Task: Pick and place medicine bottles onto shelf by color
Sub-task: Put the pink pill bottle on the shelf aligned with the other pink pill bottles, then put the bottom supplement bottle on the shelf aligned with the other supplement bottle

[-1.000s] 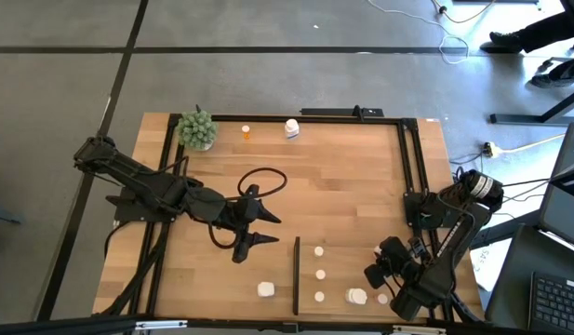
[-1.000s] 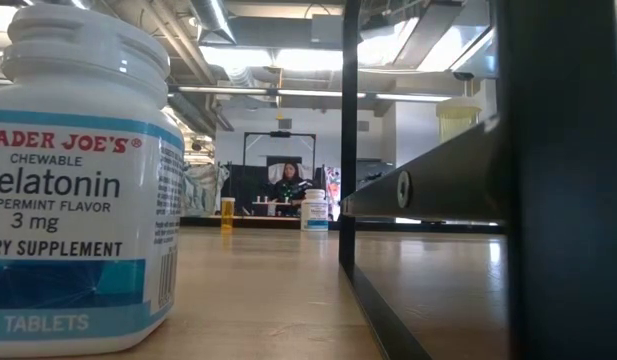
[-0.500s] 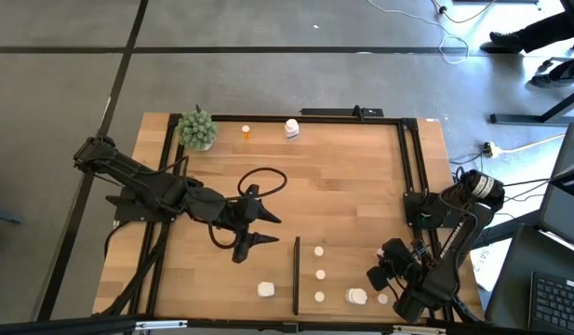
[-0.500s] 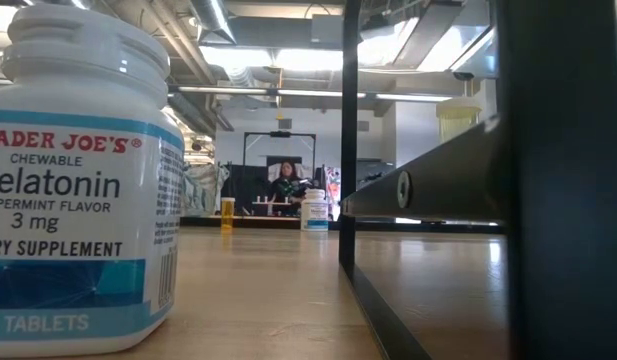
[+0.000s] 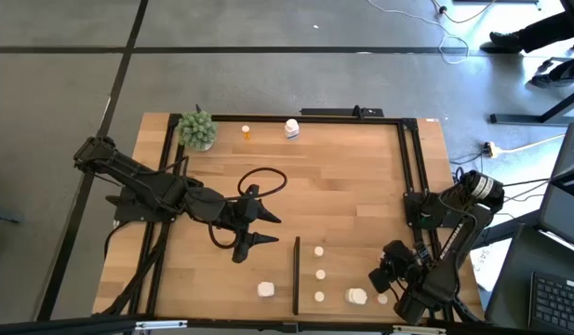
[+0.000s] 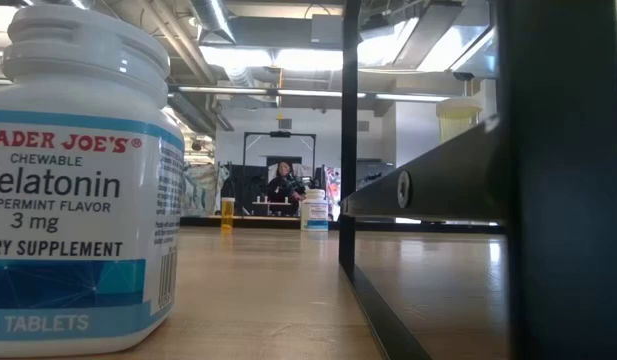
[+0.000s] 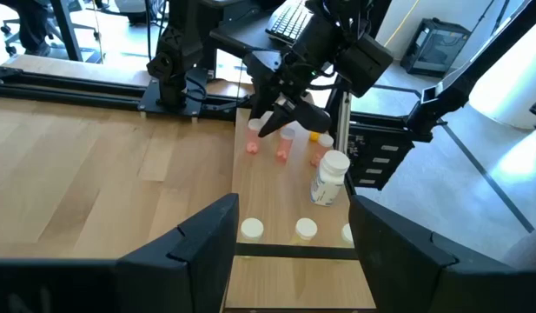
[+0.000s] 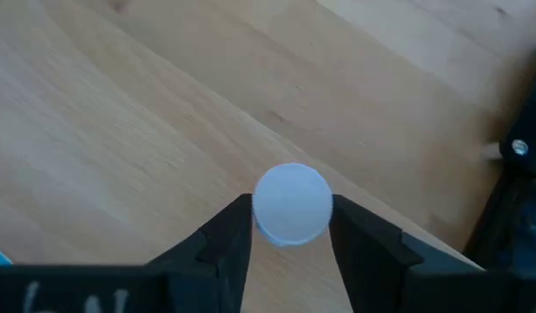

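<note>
While the left claw (image 5: 256,226) hovers spread and idle over the middle of the worktop (image 5: 342,177), the right claw (image 8: 289,228) works at about five o'clock, its fingers (image 8: 226,235) flanking a white-capped bottle (image 8: 291,203) standing on the shelf (image 7: 289,187). Whether they pinch the cap or have just let go, I cannot tell; this looks like the placing step. Next it should lift straight up clear of the cap. Orange bottle (image 5: 246,132) and white bottle (image 5: 291,127) wait at twelve o'clock.
</note>
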Robot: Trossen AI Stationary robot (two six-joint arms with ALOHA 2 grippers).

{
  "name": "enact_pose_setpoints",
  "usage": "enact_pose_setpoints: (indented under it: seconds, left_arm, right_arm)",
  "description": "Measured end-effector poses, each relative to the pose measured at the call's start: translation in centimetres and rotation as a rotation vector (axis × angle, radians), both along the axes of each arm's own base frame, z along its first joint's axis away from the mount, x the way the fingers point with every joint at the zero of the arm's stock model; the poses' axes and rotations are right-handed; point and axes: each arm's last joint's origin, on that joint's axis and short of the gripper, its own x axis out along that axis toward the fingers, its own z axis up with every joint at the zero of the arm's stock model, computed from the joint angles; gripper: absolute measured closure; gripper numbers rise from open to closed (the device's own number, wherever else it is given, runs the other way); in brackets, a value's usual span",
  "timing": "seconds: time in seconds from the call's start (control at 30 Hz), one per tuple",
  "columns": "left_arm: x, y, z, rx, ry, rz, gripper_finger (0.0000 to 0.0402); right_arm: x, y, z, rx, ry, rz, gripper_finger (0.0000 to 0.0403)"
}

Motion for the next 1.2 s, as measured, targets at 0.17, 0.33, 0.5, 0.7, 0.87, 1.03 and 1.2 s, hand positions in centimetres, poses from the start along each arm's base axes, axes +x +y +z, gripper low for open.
enact_pose_setpoints:
  seconds: [0.17,0.33,0.5,0.7,0.87,1.03,1.2]
  left_arm:
    - [0.0,0.0,0.0,0.0,0.0,0.0,0.0188]
    - [0.0,0.0,0.0,0.0,0.0,0.0,0.0188]
    - [0.0,0.0,0.0,0.0,0.0,0.0,0.0188]
    - [0.0,0.0,0.0,0.0,0.0,0.0,0.0188]
    - [0.0,0.0,0.0,-0.001,0.0,0.0,0.0188]
    - [0.0,0.0,0.0,0.0,0.0,0.0,0.0188]
    - [0.0,0.0,0.0,0.001,0.001,0.0,0.0188]
  right_arm:
    - [0.0,-0.1,0.0,-0.002,0.025,0.015,0.0228]
    - [0.1,-0.1,0.0,-0.011,0.034,0.038,0.0216]
    - [0.1,-0.3,0.1,-0.021,0.038,0.038,0.0215]
    - [0.1,-0.3,0.1,-0.023,0.035,0.04,0.0215]
    - [0.2,-0.1,0.8,-0.027,0.034,0.042,0.0215]
    - [0.3,0.1,1.5,-0.015,0.027,0.042,0.0215]
    - [0.5,0.4,2.1,0.008,0.014,0.042,0.0215]
